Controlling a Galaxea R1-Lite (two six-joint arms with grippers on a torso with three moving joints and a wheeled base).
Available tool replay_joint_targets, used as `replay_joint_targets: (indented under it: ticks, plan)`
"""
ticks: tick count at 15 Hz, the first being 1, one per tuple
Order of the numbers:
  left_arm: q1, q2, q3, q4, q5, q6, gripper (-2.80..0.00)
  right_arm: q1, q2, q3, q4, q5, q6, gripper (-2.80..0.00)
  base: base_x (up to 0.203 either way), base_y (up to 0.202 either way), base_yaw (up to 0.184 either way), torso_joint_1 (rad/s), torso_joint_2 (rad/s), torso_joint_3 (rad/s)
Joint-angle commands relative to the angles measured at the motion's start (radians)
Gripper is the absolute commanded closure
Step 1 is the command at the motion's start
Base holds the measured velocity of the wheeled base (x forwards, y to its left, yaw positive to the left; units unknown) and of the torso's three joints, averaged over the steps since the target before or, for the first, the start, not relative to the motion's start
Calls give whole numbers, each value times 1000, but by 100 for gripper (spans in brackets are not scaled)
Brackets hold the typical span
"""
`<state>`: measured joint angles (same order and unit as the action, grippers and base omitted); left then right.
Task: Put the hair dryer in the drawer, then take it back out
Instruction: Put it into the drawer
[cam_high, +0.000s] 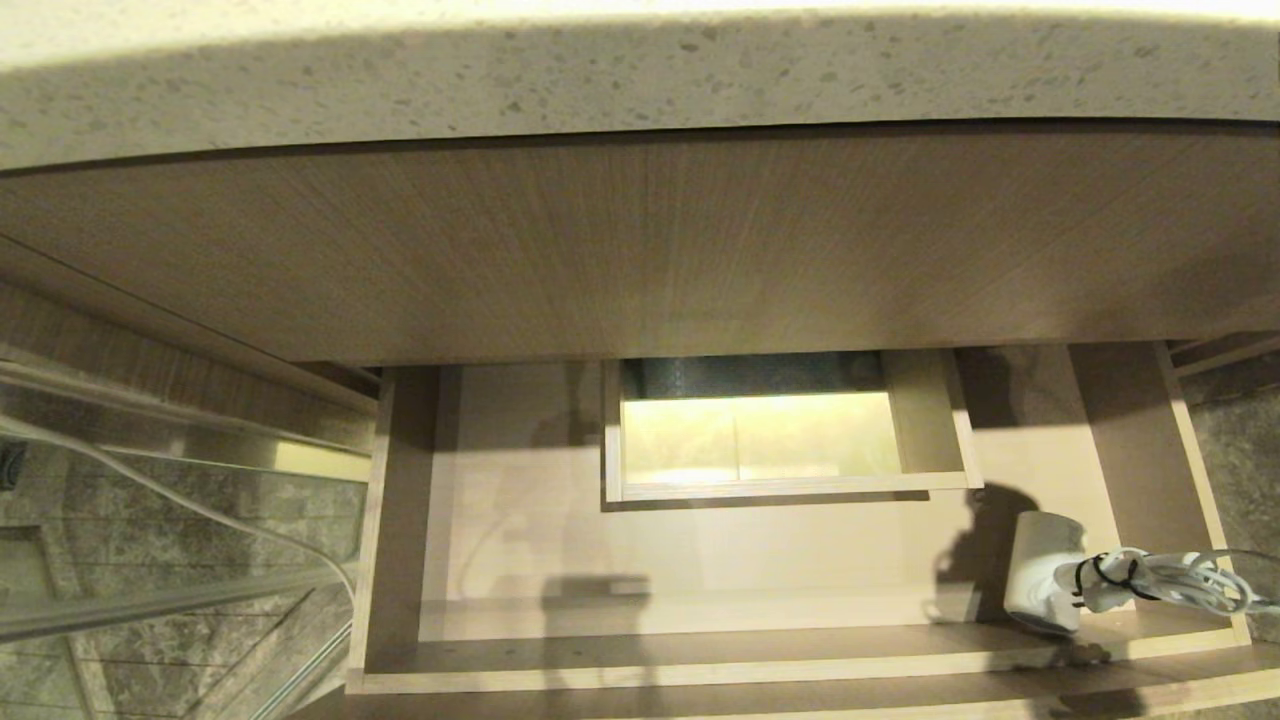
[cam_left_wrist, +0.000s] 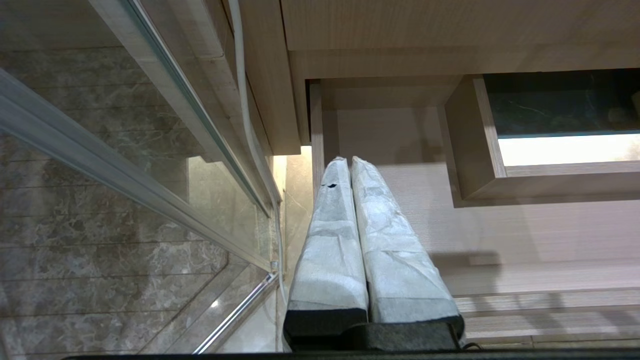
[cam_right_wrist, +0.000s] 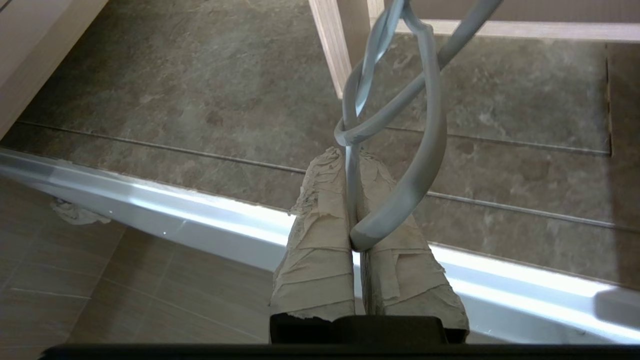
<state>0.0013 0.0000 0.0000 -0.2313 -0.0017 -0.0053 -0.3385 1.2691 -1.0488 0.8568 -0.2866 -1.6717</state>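
Presently the hair dryer (cam_high: 1042, 570) stands at the drawer's (cam_high: 640, 672) four o'clock; right tool (cam_right_wrist: 352, 157) pinches its cord (cam_right_wrist: 425, 145); left tool (cam_left_wrist: 348, 162) closed, empty.

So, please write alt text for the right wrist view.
The right gripper, its tape-wrapped fingers shut, pinches a loop of the white hair dryer's pale grey cord above a dark stone floor.
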Motion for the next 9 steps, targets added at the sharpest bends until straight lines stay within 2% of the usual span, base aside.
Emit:
replay_joint_targets:
  ticks: [1, 9]
  plan:
    - [0, 0, 40, -2, 0, -1, 0, 11, 25, 1, 1, -2, -8, 0, 0, 0, 0, 0, 0, 0]
    - [0, 0, 40, -2, 0, -1, 0, 17, 78, 7, -44, -2, 26, 0, 0, 0, 0, 0, 0, 0]
